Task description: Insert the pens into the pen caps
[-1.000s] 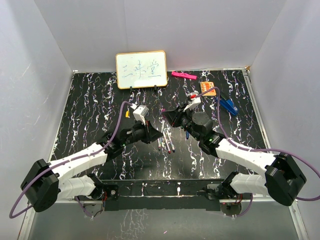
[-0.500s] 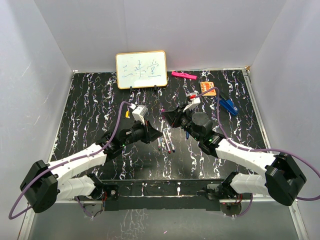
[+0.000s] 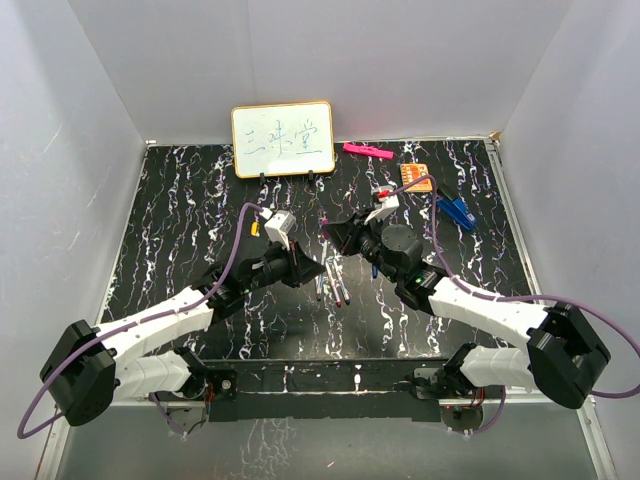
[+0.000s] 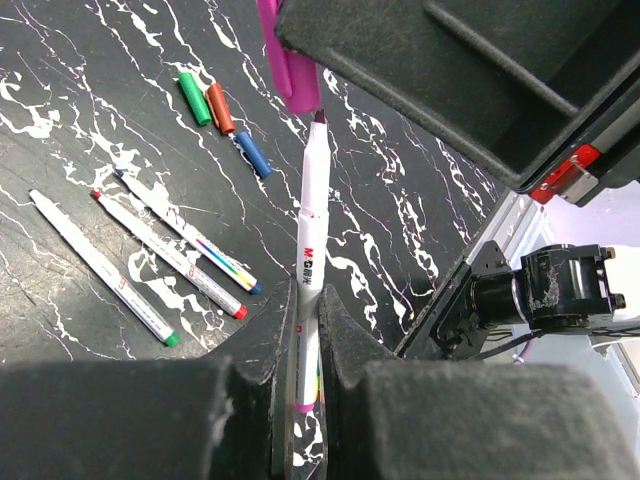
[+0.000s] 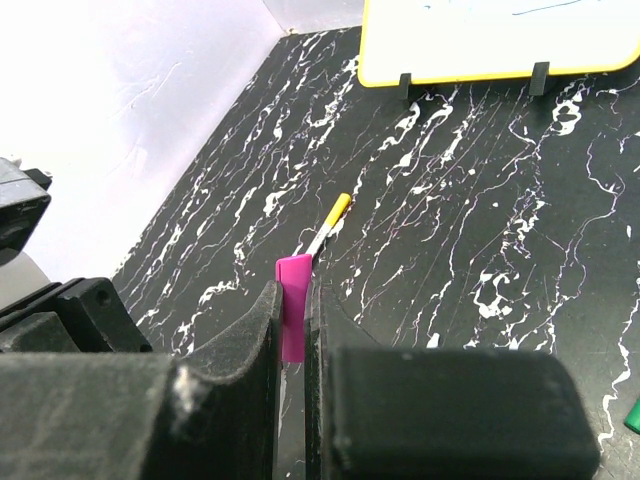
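Observation:
My left gripper (image 4: pixel 305 300) is shut on a white-barrelled pen (image 4: pixel 311 230) with a purple tip. It holds the pen above the table, tip pointing at a magenta-purple cap (image 4: pixel 291 72). My right gripper (image 5: pixel 292 300) is shut on that cap (image 5: pixel 293 305). The tip sits right at the cap's mouth, slightly to one side. Three more pens (image 4: pixel 165 255) lie on the table, with green (image 4: pixel 194 98), red (image 4: pixel 220 108) and blue (image 4: pixel 252 154) caps beyond them. A yellow-capped pen (image 5: pixel 330 222) lies apart. Both grippers meet mid-table, left (image 3: pixel 315 262) and right (image 3: pixel 335 235).
A small whiteboard (image 3: pixel 283 139) stands at the back. A pink bar (image 3: pixel 367 151), an orange card (image 3: pixel 415 175) and a blue clip (image 3: pixel 458 211) lie at the back right. The loose pens (image 3: pixel 335 285) lie just under the grippers.
My right gripper with the cap has edged slightly left toward the pen tip. The left gripper and its pen have barely moved.

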Tool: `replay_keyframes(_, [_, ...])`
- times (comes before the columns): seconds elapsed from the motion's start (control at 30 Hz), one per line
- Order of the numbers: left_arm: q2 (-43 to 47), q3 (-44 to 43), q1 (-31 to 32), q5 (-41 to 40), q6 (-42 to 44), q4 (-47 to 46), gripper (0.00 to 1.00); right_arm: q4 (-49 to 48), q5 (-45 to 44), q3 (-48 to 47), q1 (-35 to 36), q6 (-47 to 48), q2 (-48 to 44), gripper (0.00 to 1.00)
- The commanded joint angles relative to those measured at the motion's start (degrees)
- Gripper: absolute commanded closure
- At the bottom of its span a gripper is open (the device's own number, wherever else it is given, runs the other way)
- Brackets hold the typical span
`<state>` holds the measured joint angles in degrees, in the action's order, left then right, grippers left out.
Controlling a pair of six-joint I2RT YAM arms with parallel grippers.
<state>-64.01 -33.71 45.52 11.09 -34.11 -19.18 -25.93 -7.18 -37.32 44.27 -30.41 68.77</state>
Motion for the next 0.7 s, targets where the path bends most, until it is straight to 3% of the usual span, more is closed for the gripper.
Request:
replay_keyframes(0.0, [2.1,0.7,0.3,0.3,-0.1,-0.6,1.0,-3.9,-0.4,-2.4,0.4,-0.2,0.6,1.0])
replay_keyframes(0.67, [2.7,2.8,0.3,-0.5,-0.8,-1.0,1.0,-4.2,-0.8,-2.1,0.6,-0.1,-0.2,1.0])
